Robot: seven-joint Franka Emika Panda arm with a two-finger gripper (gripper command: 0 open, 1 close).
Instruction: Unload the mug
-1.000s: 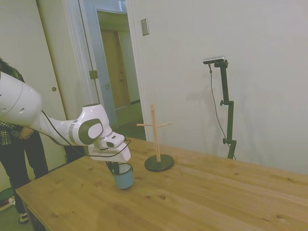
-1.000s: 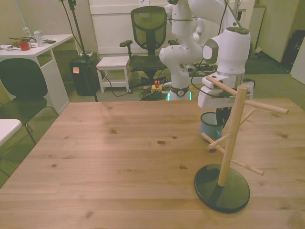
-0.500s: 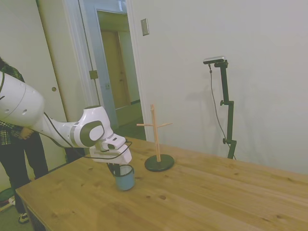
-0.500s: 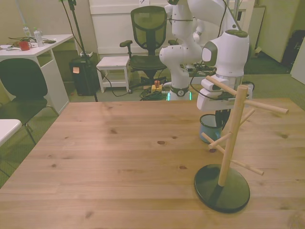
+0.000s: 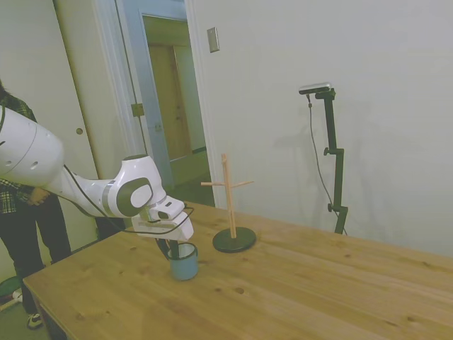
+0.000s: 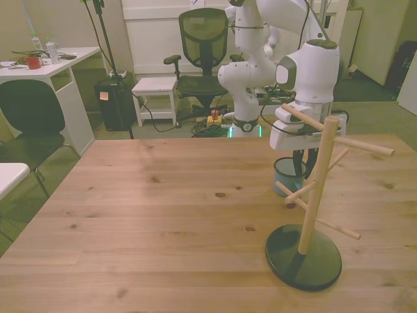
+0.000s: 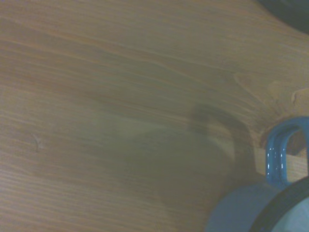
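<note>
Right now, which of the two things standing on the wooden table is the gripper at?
The small blue-grey enamel mug, upright under the gripper. The wooden peg rack on its dark round base stands apart.

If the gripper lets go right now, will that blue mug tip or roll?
Probably neither: the mug stands upright on the table on its flat base. It looks stiff and likely light, so a sideways nudge could slide it. Its glossy handle may be slippery.
</note>
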